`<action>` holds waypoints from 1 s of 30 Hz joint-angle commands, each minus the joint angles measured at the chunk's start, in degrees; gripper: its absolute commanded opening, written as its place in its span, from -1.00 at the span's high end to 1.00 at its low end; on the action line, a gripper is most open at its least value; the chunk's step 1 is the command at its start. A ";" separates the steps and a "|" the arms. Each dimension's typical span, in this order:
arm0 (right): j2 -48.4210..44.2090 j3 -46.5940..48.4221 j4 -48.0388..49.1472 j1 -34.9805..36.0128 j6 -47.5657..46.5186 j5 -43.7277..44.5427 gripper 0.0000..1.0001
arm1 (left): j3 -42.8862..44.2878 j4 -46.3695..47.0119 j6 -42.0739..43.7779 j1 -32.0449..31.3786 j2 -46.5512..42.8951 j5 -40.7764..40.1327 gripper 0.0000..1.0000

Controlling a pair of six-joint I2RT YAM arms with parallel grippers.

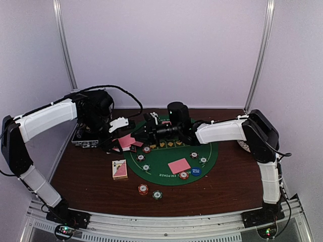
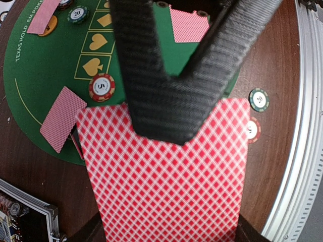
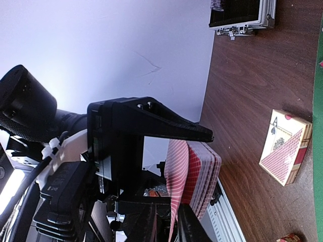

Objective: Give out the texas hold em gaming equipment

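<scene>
While L claw is holding a deck of pink-backed cards, the deck hangs in the air over the near-left rim of the green mat, backs toward the L wrist cam.

R arm extends across the mat from the right. R claw sits right at the deck.
- R wrist view: one card stands apart from the deck front and runs down between the R jaws.
- Jaws are close on both sides of it, but contact is not visible. Cannot tell if R claw is gripping or slack.

Other equipment:
- Loose card lies face down on the mat, right of centre, w/ blue disc just beside it.
- Several chips are spread round the mat.
- Red chip and green chip lie side by side on the bare tabletop, off the mat's near edge.
- Card box lies flat just left of the mat.
- Case sits at the far-left corner.
</scene>
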 commanded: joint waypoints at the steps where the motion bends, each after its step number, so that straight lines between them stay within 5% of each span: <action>1: 0.95 0.79 2.36 0.57 1.05 -1.71 0.64 | 0.34 1.26 0.84 0.31 -0.55 0.22 0.77; 8: 1.70 1.69 1.06 0.66 0.80 -2.09 0.74 | -0.03 1.25 1.10 0.20 -0.80 -0.20 0.78; 13: 1.24 1.52 1.06 0.38 0.73 -2.05 1.00 | -0.40 1.23 1.10 0.21 -0.96 -0.25 0.78; 30: -0.17 2.51 -9.71 -10.91 -9.04 -0.91 1.00 | -2.55 1.26 1.10 0.35 -3.55 -1.90 0.81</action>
